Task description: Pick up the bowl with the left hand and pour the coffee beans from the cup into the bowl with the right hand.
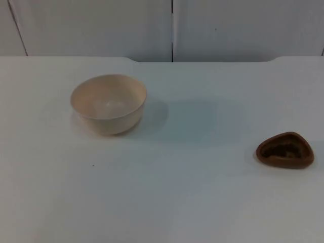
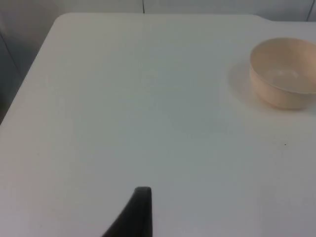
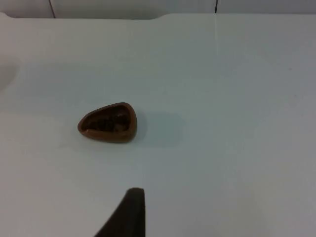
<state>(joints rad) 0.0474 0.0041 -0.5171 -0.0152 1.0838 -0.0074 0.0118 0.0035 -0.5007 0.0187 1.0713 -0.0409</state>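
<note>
Standing upright at the left of the top view, a little above mid-height, a cream bowl [image 1: 108, 104] is seen on the white table top [image 1: 177, 202], with the grey partition wall [image 1: 91, 25] behind it (its inside is pale and glossy). In the left wrist view, the left gripper [image 2: 140, 210] is held over bare table, well apart from the bowl [image 2: 286, 74]; whether it is released or clenched cannot be told. At the right edge of the top view, lower than the bowl and well apart from it, a brown, rounded-triangular cup [image 1: 285, 150] of dark coffee beans [image 1: 282, 151] is set. In the right wrist view, the right gripper [image 3: 131, 212] is held near the cup [image 3: 108, 122] without touching it; its state cannot be told either.
</note>
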